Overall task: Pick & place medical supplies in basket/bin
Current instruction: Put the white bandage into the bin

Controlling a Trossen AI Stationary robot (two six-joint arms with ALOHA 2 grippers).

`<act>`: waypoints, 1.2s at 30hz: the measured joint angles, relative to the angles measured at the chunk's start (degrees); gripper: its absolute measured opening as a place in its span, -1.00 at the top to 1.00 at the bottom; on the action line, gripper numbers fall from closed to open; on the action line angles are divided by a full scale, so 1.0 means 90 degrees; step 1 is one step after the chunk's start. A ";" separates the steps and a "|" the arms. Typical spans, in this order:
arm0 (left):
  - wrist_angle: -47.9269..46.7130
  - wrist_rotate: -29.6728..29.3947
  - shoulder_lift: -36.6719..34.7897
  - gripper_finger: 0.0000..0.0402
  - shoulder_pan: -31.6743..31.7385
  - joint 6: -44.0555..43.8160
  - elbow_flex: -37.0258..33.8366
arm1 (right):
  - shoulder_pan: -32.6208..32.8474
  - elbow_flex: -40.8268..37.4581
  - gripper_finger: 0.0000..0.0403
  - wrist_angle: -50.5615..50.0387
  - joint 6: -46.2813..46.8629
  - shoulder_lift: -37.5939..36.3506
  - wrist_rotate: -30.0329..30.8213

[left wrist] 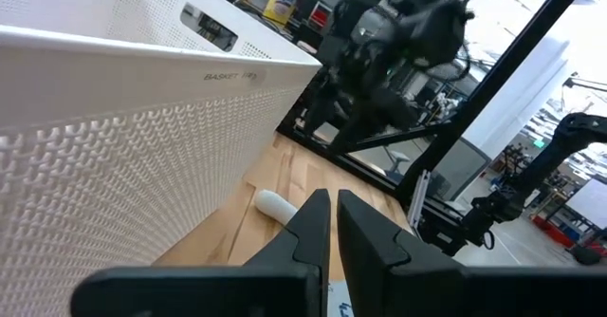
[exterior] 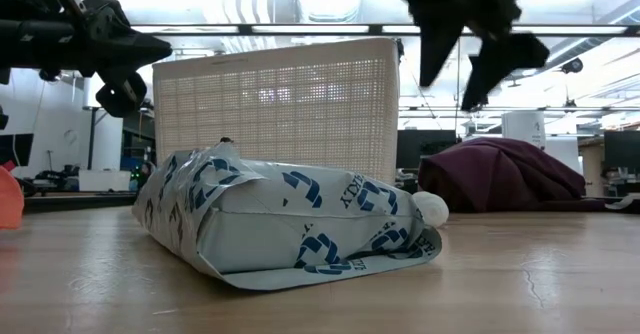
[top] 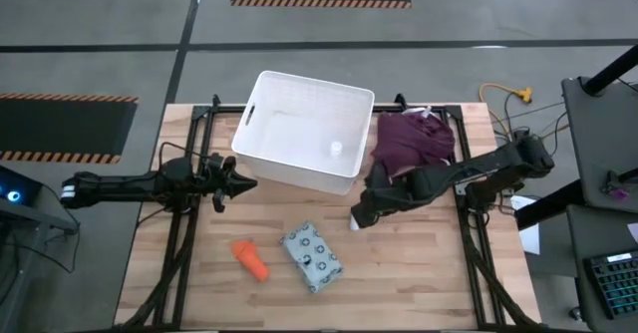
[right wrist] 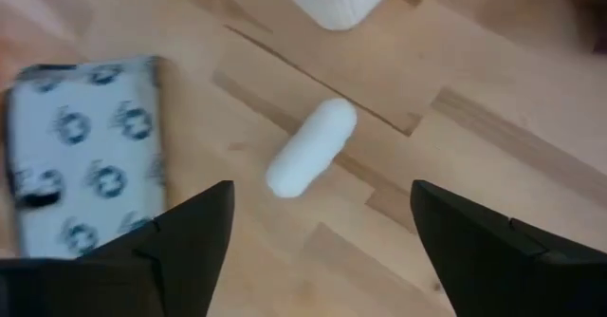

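The white tub [top: 304, 132] stands at the table's far middle, with a tiny white vial [top: 336, 149] on its floor. In front of it lie the white tube [top: 355, 217], the dotted grey-blue packet [top: 312, 257] and the orange tapered piece [top: 251, 258], all flat on the wood. My right gripper [right wrist: 321, 192] is open and hangs above the tube [right wrist: 311, 160], clear of it in the low view [exterior: 452, 86]. My left gripper [top: 244, 183] is shut and held level beside the tub's near-left wall [left wrist: 123, 137].
A maroon cloth heap [top: 412, 139] lies to the right of the tub, under my right arm. The packet [right wrist: 85, 156] lies close to the tube on its left. Bare wood shows along the near edge and at the table's near right.
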 joint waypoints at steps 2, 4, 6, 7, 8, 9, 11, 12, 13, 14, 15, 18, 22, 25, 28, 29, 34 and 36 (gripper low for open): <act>0.0002 -0.0001 0.0000 0.97 -0.0002 0.0000 0.0000 | 0.0027 -0.0197 -0.57 0.0181 0.0131 0.0116 0.0029; 0.0000 -0.0001 0.0000 0.97 -0.0001 0.0001 0.0000 | 0.0050 -0.0367 -0.58 0.0447 0.0241 0.0256 0.0055; 0.0000 -0.0001 0.0000 0.97 -0.0002 0.0000 0.0000 | 0.0082 -0.0534 -0.59 0.0792 0.0394 0.0415 0.0130; 0.0000 -0.0001 0.0000 0.97 -0.0001 0.0001 0.0000 | 0.0101 -0.0601 -0.59 0.0980 0.0448 0.0498 0.0185; 0.0000 -0.0003 0.0002 0.97 -0.0001 0.0000 0.0000 | 0.0118 -0.0654 -0.58 0.1171 0.0520 0.0600 0.0224; 0.0002 -0.0003 0.0006 0.97 -0.0001 0.0001 0.0000 | 0.0121 -0.0677 -0.57 0.1296 0.0546 0.0696 0.0238; -0.0002 -0.0003 0.0013 0.97 -0.0002 0.0000 -0.0002 | 0.0119 -0.0690 -0.54 0.1481 0.0557 0.0901 0.0249; 0.0000 -0.0003 0.0018 0.97 0.0000 0.0001 -0.0002 | 0.0119 -0.0690 -0.53 0.1545 0.0559 0.0998 0.0261; 0.0000 -0.0003 0.0019 0.97 -0.0001 0.0000 -0.0002 | 0.0117 -0.0684 -0.52 0.1575 0.0561 0.1099 0.0305; 0.0000 -0.0003 0.0023 0.97 0.0000 0.0001 -0.0002 | 0.0117 -0.0653 -0.50 0.1566 0.0562 0.1204 0.0363; 0.0000 -0.0003 0.0028 0.97 0.0000 0.0002 -0.0002 | 0.0117 -0.0606 -0.48 0.1570 0.0561 0.1319 0.0379; 0.0000 -0.0003 0.0034 0.97 -0.0001 0.0001 -0.0002 | 0.0119 -0.0479 -0.44 0.1589 0.0561 0.1656 0.0381; 0.0000 -0.0006 0.0034 0.97 -0.0001 0.0000 -0.0002 | 0.0119 -0.0289 -0.39 0.1581 0.0565 0.2102 0.0377; 0.0000 -0.0006 0.0034 0.97 0.0000 0.0001 -0.0002 | 0.0119 -0.0126 -0.32 0.1521 0.0660 0.2318 0.0347; 0.0002 -0.0020 0.0032 0.97 0.0000 0.0002 -0.0002 | 0.0119 -0.0016 -0.19 0.1498 0.0657 0.2389 0.0316; -0.0002 -0.0021 0.0034 0.97 -0.0001 0.0001 -0.0002 | 0.0118 -0.0017 -0.14 0.1497 0.0644 0.2377 0.0265; 0.0000 -0.0024 0.0045 0.97 -0.0001 0.0001 -0.0002 | 0.0119 -0.0041 0.17 0.1469 0.0363 0.2168 0.0101; -0.0005 -0.0020 0.0054 0.97 -0.0001 0.0000 -0.0002 | 0.0118 -0.0041 0.30 0.1442 0.0329 0.2094 -0.0012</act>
